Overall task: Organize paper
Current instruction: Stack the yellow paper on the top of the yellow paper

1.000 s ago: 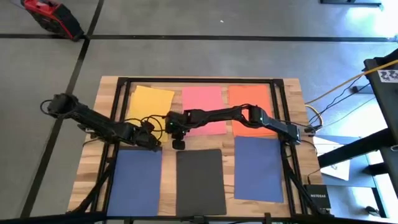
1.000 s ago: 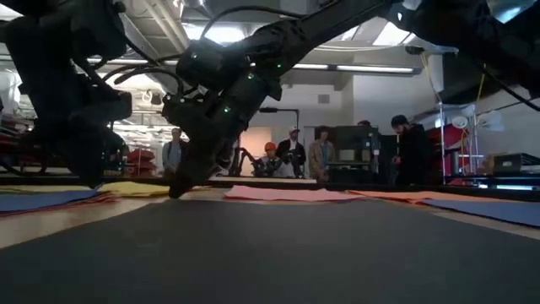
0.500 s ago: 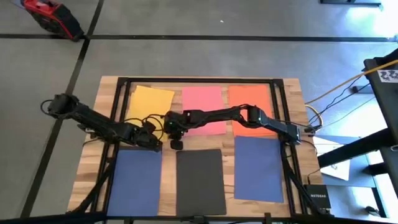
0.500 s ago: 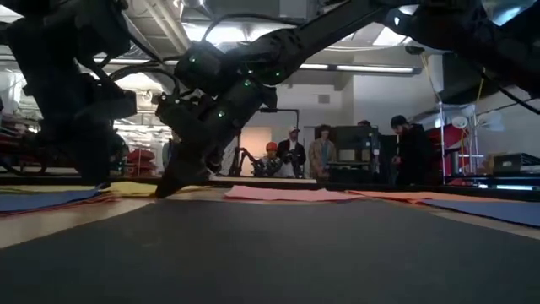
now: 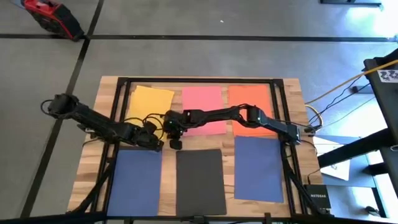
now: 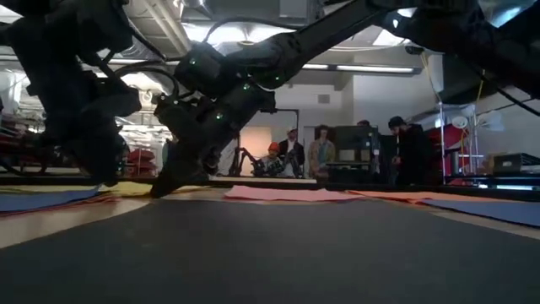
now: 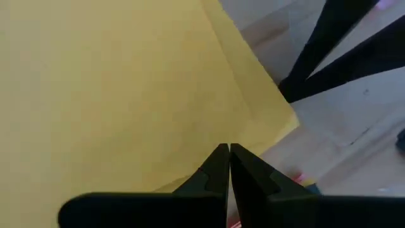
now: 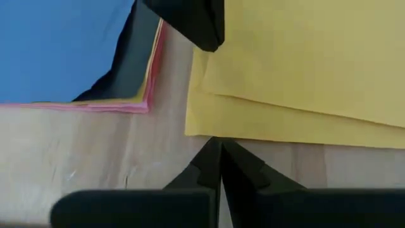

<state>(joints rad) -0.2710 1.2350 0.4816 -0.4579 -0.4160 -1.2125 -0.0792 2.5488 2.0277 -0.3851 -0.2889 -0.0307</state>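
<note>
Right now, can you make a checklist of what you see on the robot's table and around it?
Surface: pale wooden table, dark frame on it.
Job's things: yellow paper, pink paper, orange paper in the far row; blue stack, black paper, blue paper in the near row.
Clutter: black box at the near right corner, outside the frame.
End effectors: left end effector shut at the yellow paper's edge; right end effector shut by its corner.
Cables: yellow cable at right.
Surroundings: people standing behind.

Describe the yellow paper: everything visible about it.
The yellow paper is thin, matte and flat, lying at the far left of the tabletop's back row, slightly skewed. The right wrist view shows two sheets, stacked and offset. The left gripper, fingers shut, sits at its near edge; the right gripper is beside its corner.
</note>
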